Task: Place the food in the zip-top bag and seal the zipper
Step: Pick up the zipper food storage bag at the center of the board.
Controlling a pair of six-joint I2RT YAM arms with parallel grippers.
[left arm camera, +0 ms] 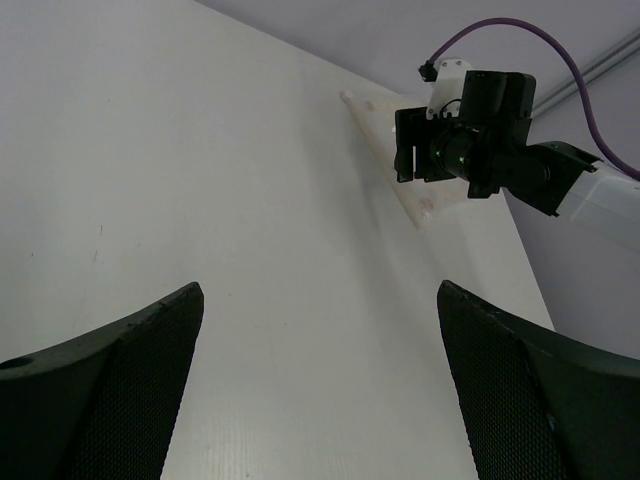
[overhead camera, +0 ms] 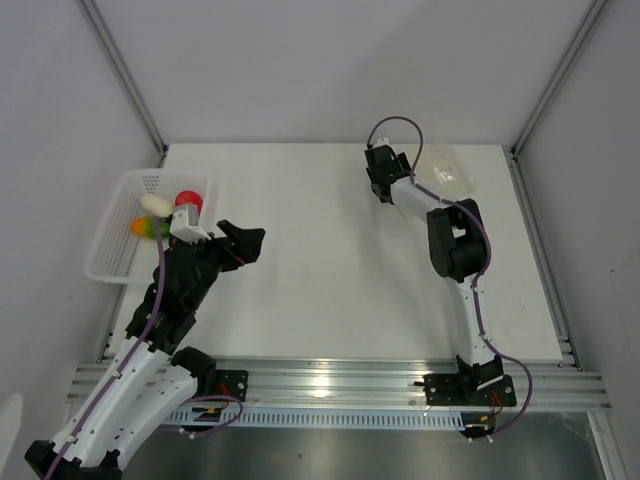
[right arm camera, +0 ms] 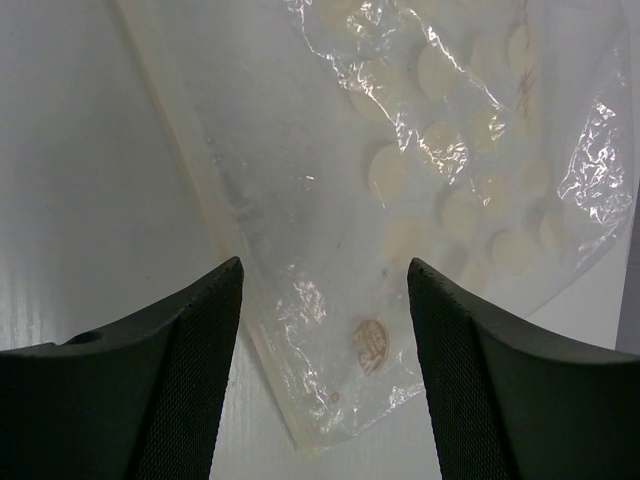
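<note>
Right gripper point(right arm camera: 322, 270): jaws apart above zip-top bag point(right arm camera: 430, 180), far right of bench point(overhead camera: 320, 300) | Left gripper point(left arm camera: 320, 300): spread wide, empty | Food point(overhead camera: 165, 212): in basket point(overhead camera: 108, 255), far left | Risk: slick film may slip, skidding the bag away

The white surface point(overhead camera: 320, 290) carries a white perforated basket point(overhead camera: 112, 252) at its left edge. A clear, crinkly zip-top bag point(overhead camera: 452, 172) lies flat near its far right corner, well apart from the basket.
</note>
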